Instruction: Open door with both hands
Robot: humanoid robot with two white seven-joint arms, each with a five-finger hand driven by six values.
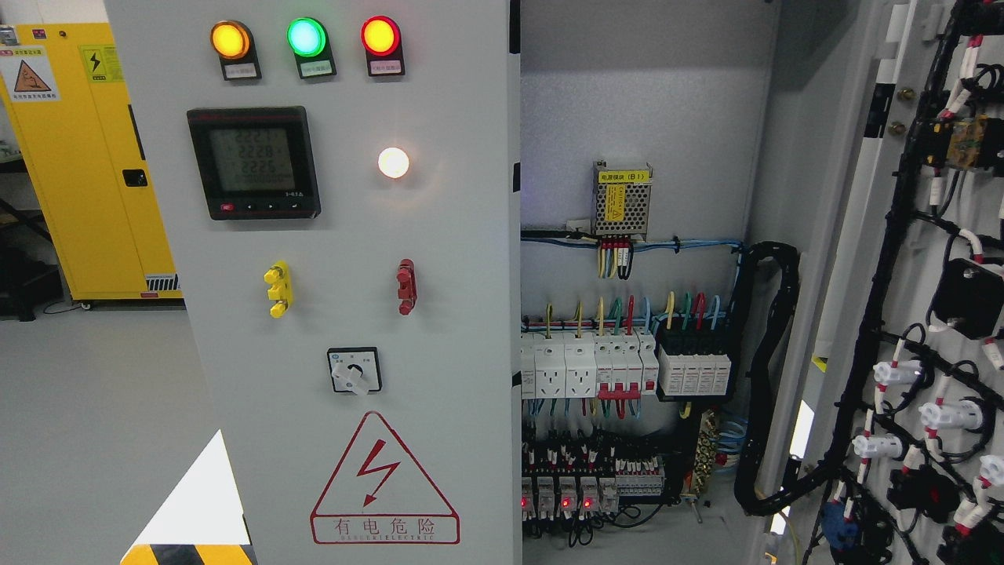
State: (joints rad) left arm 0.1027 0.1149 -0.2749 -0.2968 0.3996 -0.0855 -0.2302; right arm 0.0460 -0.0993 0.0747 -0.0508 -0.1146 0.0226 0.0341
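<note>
Neither hand is in frame, so you can't tell from this view whether either is open, clenched or holding anything, nor which arm sits nearer the work.

Where the task's things are: the right grey steel cabinet door [902, 314] is already swung wide, its inner face towards you with black wire looms and white connectors on it. The left grey steel door panel [439, 329] is still closed, flat-on to the camera, filling the centre-left. My read: half done, the left leaf remains.

Key relation for you: the left door's long axis runs vertical, and its free edge [514, 314] is the vertical seam against the open bay, just right of picture centre. No handle is visible on that leaf. Judging by the seam, the hinge is on the far left, so the pull likely starts at that edge and sweeps leftwards. Either arm has to come up from below the frame.

Readable text:
- red triangle warning sign [384, 479] with lightning bolt, "有电危险"; the small line under it is too fine to read.
- yellow label [623, 176] on the perforated metal power module: "电源模块 (B1)".
- black digital meter [252, 162]: rows look like 222x, last digits unclear.
- Tags under the amber, green and red pilot lamps [306, 38]: unreadable.
- yellow storage cabinet [94, 157] at far left carries hazard stickers, text too small.

Watch the yellow [277, 289] and red [405, 286] terminal posts and the rotary selector switch [354, 371] on the door face: keep your fingers off them.
</note>
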